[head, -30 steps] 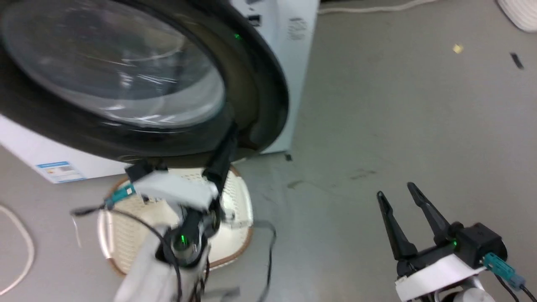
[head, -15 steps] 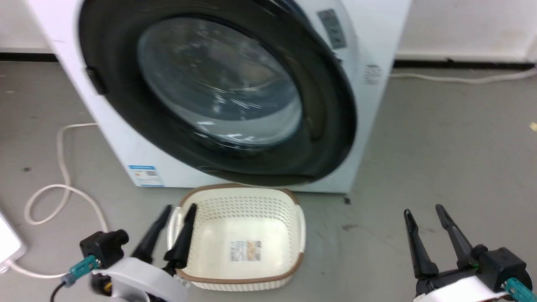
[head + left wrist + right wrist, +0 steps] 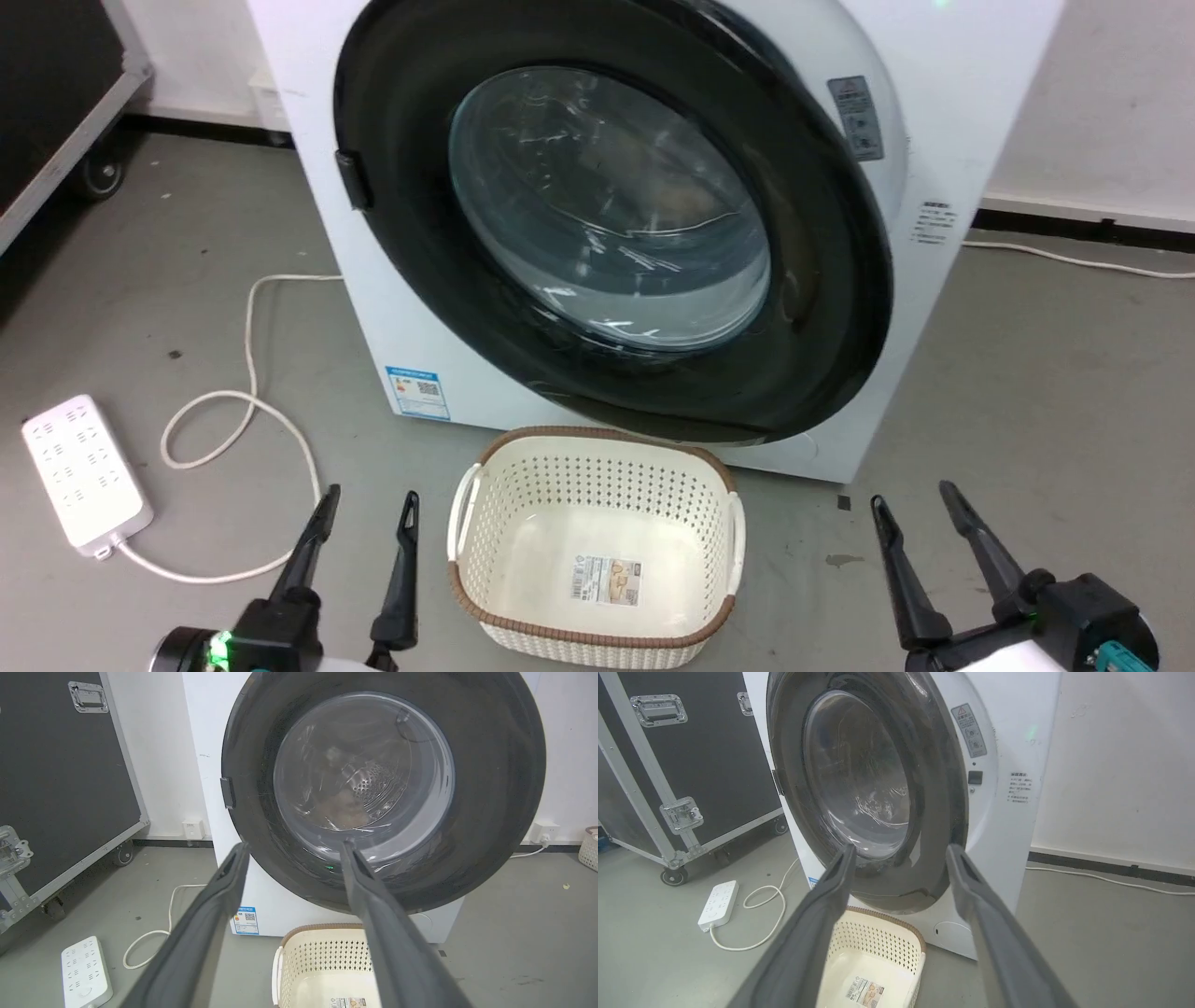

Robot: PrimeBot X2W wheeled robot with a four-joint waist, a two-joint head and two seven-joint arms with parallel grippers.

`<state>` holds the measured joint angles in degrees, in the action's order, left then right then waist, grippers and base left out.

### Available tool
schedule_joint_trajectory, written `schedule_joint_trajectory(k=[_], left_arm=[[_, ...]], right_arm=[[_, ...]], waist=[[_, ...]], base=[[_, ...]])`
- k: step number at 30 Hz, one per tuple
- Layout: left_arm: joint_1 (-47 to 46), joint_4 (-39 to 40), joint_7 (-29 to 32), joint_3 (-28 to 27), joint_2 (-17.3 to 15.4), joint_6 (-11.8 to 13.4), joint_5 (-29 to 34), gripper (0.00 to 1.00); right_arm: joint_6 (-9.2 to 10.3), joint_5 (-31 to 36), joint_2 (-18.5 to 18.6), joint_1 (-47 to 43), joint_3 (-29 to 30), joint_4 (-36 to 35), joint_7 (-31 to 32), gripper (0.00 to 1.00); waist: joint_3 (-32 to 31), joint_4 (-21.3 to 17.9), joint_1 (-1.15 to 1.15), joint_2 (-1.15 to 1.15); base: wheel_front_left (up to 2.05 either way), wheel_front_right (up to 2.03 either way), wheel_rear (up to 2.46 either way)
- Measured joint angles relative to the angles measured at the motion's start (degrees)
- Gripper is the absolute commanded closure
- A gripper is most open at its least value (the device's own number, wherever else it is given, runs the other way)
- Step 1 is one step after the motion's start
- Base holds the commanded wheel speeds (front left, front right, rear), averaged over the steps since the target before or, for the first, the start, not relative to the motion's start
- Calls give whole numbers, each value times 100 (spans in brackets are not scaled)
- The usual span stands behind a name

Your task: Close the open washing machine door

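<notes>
The washing machine [image 3: 976,112] stickers [image 3: 417,392] — nothing legible.

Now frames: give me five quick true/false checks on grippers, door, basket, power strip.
1. The left gripper and right gripper are both open and empty. True.
2. The left gripper touches the door. False: it is clear of it, low beside the basket.
3. The basket sits on the floor before the washer. True.
4. The power strip lies right of the washer. False: it lies to its left.
5. The basket holds clothes. False: only a label shows inside.
</notes>
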<state>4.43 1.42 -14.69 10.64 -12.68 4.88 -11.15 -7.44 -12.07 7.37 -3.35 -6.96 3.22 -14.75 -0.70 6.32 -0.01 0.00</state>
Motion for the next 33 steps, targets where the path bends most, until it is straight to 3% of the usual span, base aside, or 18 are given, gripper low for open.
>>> schedule_joint_trajectory(k=[3,4,5,11,19,27,33], left_arm=[[16,-16,0,-8,74,-111,176,0],[14,-13,0,-13,100,-151,215,0],[9,-12,0,-21,135,-191,248,0],[-282,-13,0,-34,328,-423,424,0],[-697,-12,0,-40,633,-557,580,0],[-1027,-21,0,-41,809,-641,650,0],[-1119,-21,0,-47,865,-665,651,0]], right_arm=[[0,-5,0,-2,-69,75,1,0],[0,-10,2,-1,-96,91,0,57],[0,-16,19,7,-147,99,1,100],[0,-137,426,544,-535,158,81,100],[0,-689,1404,2117,-1147,219,721,100],[0,-1355,2183,3404,-1189,895,1196,100],[-21,-1492,2356,4182,-906,1636,1367,100]], waist=[[43,71,0,0],[75,90,0,0],[115,110,0,0],[490,249,1,0],[1221,505,2,0],[1804,881,2,0],[2063,1135,2,0]], base=[[0,0,0],[0,0,0],[0,0,0],[0,0,0],[0,0,0],[0,0,0],[0,0,0]])
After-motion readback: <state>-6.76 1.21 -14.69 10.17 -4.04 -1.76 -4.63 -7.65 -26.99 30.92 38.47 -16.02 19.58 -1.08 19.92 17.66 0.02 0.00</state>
